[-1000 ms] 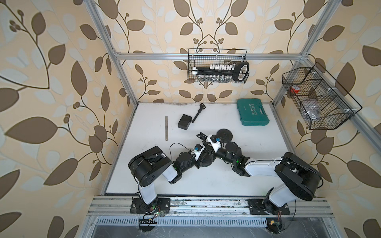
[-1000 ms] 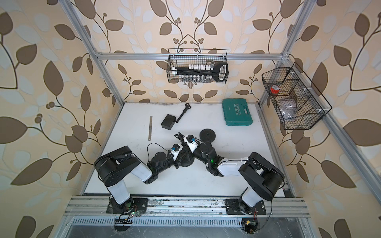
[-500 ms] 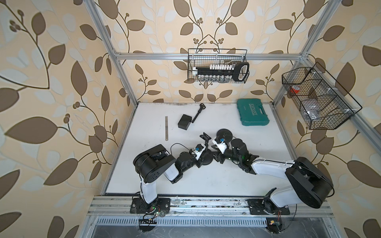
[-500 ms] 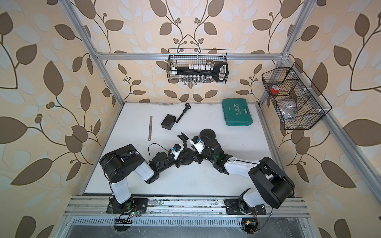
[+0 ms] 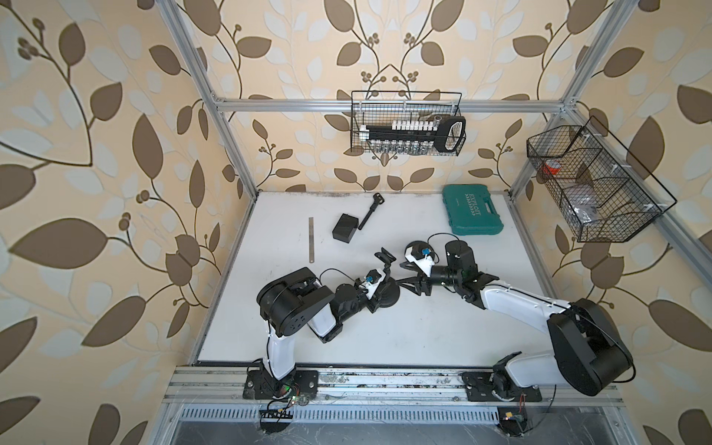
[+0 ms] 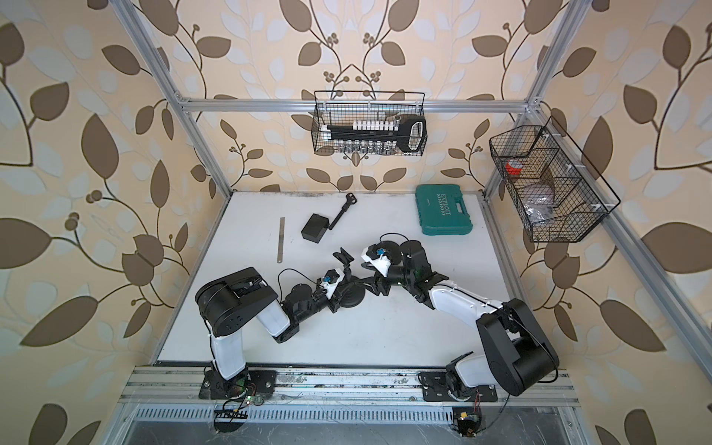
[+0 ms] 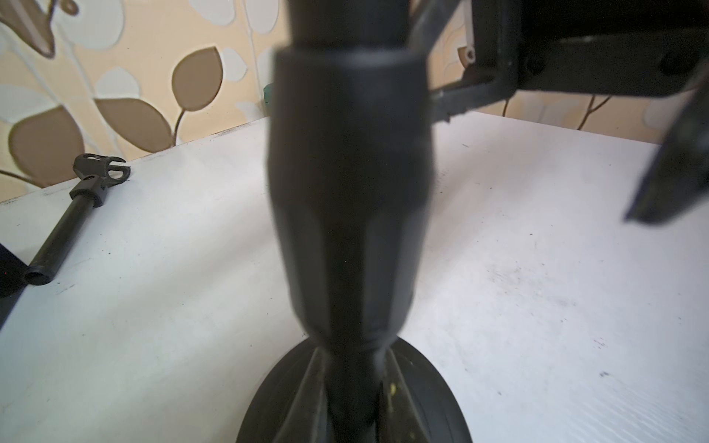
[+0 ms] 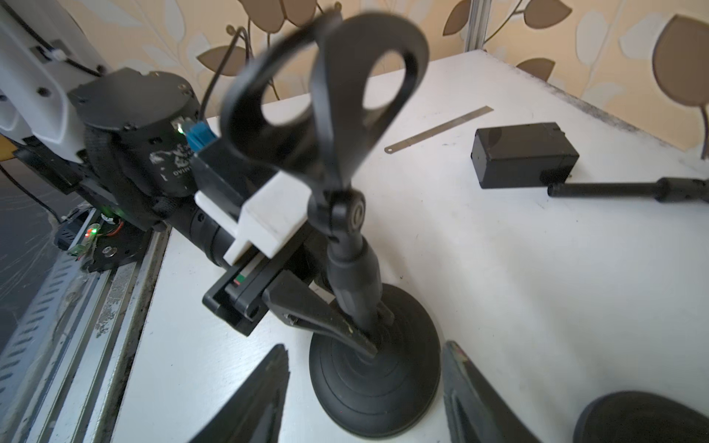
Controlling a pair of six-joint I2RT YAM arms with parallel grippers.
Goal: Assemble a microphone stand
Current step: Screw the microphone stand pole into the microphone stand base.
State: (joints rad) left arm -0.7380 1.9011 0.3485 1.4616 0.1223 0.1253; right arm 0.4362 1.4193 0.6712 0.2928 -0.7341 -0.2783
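Note:
A black microphone stand stands upright on its round base [image 5: 390, 298] [image 6: 354, 299] [image 8: 376, 383], with a ring-shaped clip [image 5: 385, 256] [image 8: 326, 96] on top. My left gripper [image 5: 379, 293] [image 6: 341, 294] [image 7: 355, 402] is shut on the lower stem [image 7: 351, 191] [image 8: 353, 276], just above the base. My right gripper [image 5: 406, 275] [image 6: 366, 274] [image 8: 367, 347] is open to the right of the stand. Its fingers [image 8: 264, 391] point at the stand without touching it. A second pole with a clip [image 5: 370, 212] [image 7: 65, 230] lies at the back of the table.
A second round base [image 5: 418, 246] [image 8: 644, 418] lies under the right wrist. A black box [image 5: 345, 228], a steel ruler [image 5: 311, 239] and a green case [image 5: 472, 210] lie further back. Wire baskets [image 5: 406, 123] [image 5: 593, 185] hang on the frame.
The right gripper has opened and drawn back to the right, away from the stand. The left gripper has stayed shut on the stem, and the stand has stayed upright.

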